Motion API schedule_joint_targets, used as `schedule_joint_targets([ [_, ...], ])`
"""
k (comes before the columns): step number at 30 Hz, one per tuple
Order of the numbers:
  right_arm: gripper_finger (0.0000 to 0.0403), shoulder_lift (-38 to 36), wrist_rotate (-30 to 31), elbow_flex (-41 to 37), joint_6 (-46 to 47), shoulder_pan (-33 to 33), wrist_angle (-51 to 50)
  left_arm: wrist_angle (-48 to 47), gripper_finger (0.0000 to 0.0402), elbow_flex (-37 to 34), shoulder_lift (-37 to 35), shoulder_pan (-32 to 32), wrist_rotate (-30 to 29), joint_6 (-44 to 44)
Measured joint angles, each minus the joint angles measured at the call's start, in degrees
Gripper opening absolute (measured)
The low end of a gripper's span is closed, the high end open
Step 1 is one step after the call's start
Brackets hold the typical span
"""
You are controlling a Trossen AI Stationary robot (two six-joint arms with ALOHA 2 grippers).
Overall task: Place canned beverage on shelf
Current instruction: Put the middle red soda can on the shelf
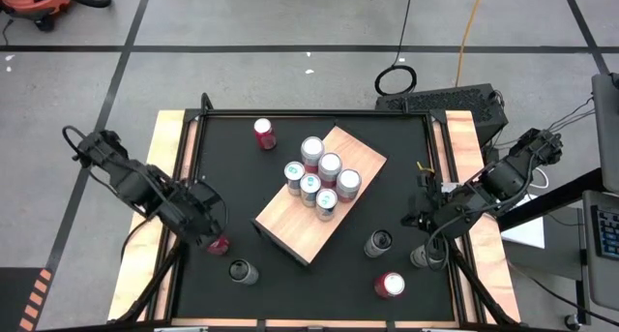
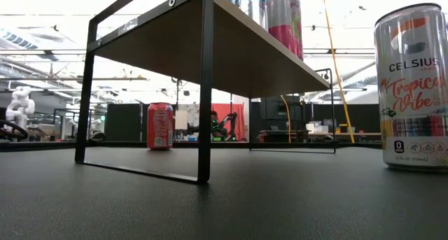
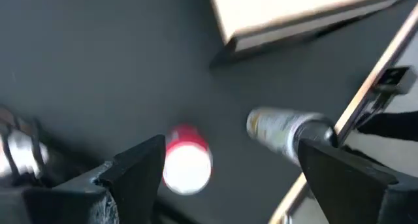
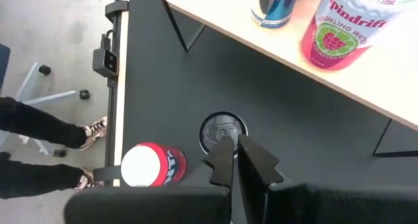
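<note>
Cans [image 1: 320,178] on shelf [image 1: 290,220], black tabletop [image 1: 232,177]

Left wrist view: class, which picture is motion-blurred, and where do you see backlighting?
Left wrist view: the red can and the dark can are smeared beyond the open left gripper. Low view: bright ceiling lights leave the shelf underside dark.

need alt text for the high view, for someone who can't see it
Seen from above, a light tan wooden shelf sits diagonally on a black tabletop, holding six upright cans. The left gripper, open, hovers over a red can; the right gripper is shut, with other cans loose nearby.
</note>
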Motion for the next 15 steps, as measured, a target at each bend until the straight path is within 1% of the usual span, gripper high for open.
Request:
schedule_joint_targets([
  [5,0.0,0.0,0.0,0.0,0.1,0.0,0.0,-0.2,0.0347,-5.6,0.0,-2.3,5.5,-9.9],
  [8,0.0,0.0,0.0,0.0,-0.2,0.0,0.0,-0.7,0.0347,-8.1,0.0,-2.4,8.6,-16.4],
  [10,0.0,0.0,0.0,0.0,-0.2,0.0,0.0,-0.7,0.0347,-9.3,0.1,-2.3,10.3,-19.0],
  [15,0.0,0.0,0.0,0.0,-0.3,0.0,0.0,-0.1,0.0347,-10.9,0.2,-2.3,11.1,-25.4],
])
